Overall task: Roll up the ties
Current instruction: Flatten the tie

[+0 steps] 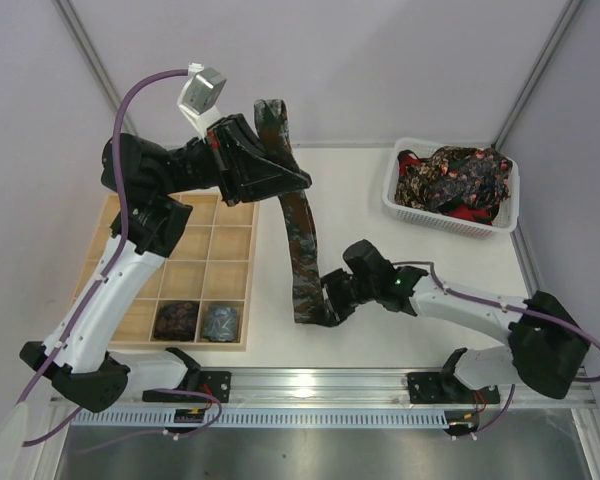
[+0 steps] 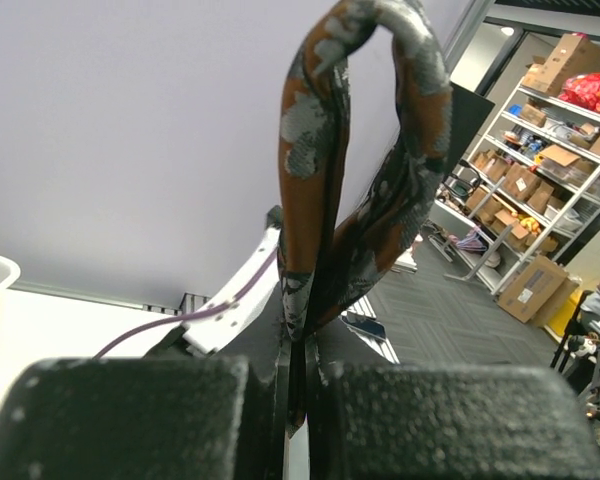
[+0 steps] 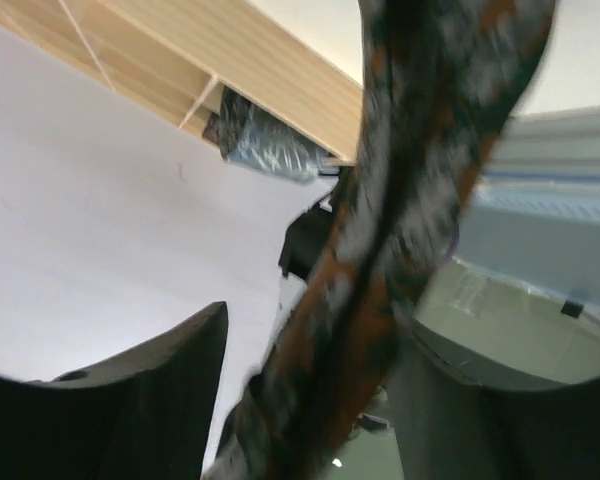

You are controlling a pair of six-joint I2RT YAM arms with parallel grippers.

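- my left gripper (image 1: pixel 282 178) is clamped on the tie (image 1: pixel 298 240), holding its upper end high.
- the tie runs lengthwise down to my right gripper (image 1: pixel 328 300); those jaws stand apart around its lower end, so that arm is nearer.

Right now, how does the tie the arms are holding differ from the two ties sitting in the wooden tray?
The held tie is stretched out long; the tray ties are rolled into small coils. The held tie is lifted near one end, pinched in the shut left gripper; the tray ties sit in neighbouring compartments in the near row of the wooden tray. Both are dark patterned fabric.
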